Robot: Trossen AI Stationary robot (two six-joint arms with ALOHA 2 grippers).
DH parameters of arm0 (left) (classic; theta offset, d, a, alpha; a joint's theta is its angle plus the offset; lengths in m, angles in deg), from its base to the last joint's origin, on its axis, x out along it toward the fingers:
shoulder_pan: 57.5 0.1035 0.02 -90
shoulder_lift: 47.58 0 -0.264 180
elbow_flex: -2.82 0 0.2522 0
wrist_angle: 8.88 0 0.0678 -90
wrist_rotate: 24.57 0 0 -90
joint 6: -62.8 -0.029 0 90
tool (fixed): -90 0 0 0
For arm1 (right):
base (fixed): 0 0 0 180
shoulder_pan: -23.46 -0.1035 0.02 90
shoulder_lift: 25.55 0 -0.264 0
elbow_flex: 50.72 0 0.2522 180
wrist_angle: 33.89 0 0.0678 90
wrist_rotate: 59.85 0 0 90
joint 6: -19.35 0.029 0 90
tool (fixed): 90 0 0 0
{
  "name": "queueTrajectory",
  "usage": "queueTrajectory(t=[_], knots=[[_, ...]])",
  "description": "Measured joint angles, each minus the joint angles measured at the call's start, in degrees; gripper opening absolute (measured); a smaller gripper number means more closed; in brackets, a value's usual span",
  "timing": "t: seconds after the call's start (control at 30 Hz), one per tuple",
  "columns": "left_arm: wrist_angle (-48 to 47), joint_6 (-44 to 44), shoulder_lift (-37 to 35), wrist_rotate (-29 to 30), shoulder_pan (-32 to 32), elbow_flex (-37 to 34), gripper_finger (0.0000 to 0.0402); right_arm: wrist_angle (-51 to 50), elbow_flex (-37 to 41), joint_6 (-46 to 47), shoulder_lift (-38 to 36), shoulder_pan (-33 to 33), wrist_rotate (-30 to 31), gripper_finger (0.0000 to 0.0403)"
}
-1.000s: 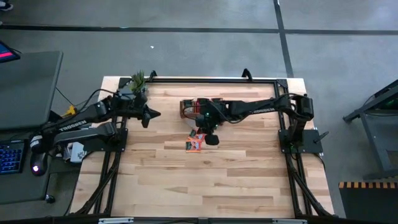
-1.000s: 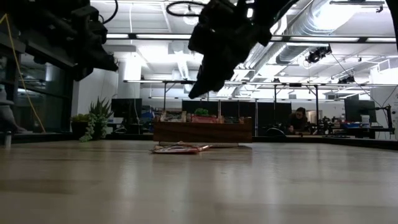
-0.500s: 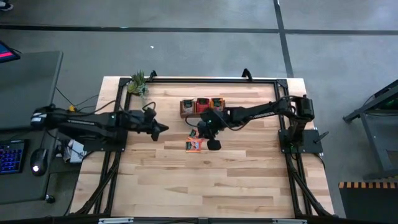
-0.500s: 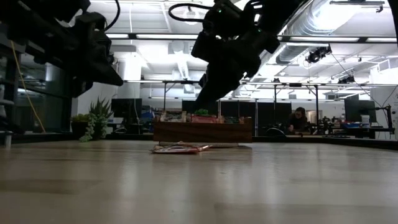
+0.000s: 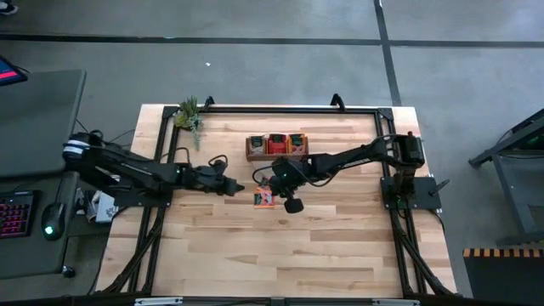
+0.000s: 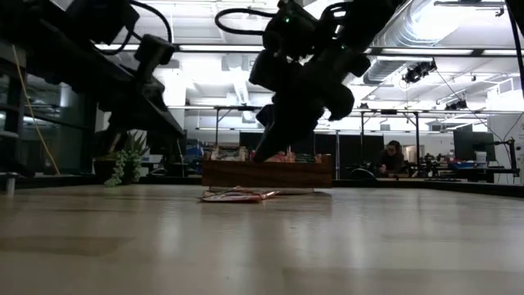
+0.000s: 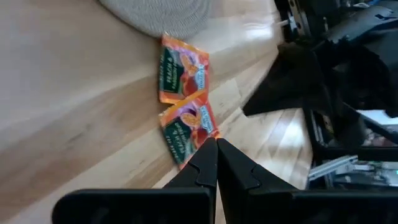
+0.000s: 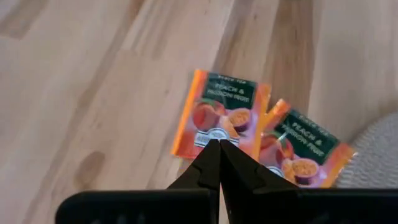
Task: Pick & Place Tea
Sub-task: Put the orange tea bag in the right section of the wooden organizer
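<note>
Two orange tea sachets (image 5: 265, 197) lie flat on the wooden table, side by side and slightly overlapping, in front of the brown tray (image 5: 276, 145); they also show in the low view (image 6: 237, 195). More tea stands in the tray's compartments. My left gripper (image 5: 239, 188) is shut and hangs just left of the sachets (image 7: 186, 127), pointing at them. My right gripper (image 5: 274, 189) is shut and hangs above the sachets (image 8: 221, 115), slanting down. In the low view both grippers (image 6: 262, 154) are clear of the table.
A pale round mat (image 7: 161, 12) lies right beyond the sachets (image 8: 379, 155). A small potted plant (image 5: 189, 115) stands at the table's far left corner. A black frame rail (image 5: 280, 109) runs along the far edge. Bare wood stretches toward the near edge.
My left gripper has swung from the far left, near the plant, toward the table's middle and down to the sachets, rolling as it went. My right gripper has sunk a little toward the sachets and come off the tray, which now shows whole from above. The sachets have stayed put.
</note>
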Motion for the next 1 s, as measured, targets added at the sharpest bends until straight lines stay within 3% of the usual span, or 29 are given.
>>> queueTrajectory(t=[0.17, 0.37, 1.0], knots=[[5.9, 5.5, 6.9, -0.3, 0.0, 0.5, 0.0000, 1.9, -0.1, -0.3, 0.0, -0.2, 0.4, 0.0000], [7.6, 5.9, 12.1, -2.0, 0.0, 3.4, 0.0000, 2.0, 0.0, -0.3, 1.8, -0.2, -0.3, 0.0000], [3.1, 3.6, 13.3, -2.9, 0.0, 4.9, 0.0000, 4.7, 0.0, 1.2, 7.1, -0.2, -2.9, 0.0000]])
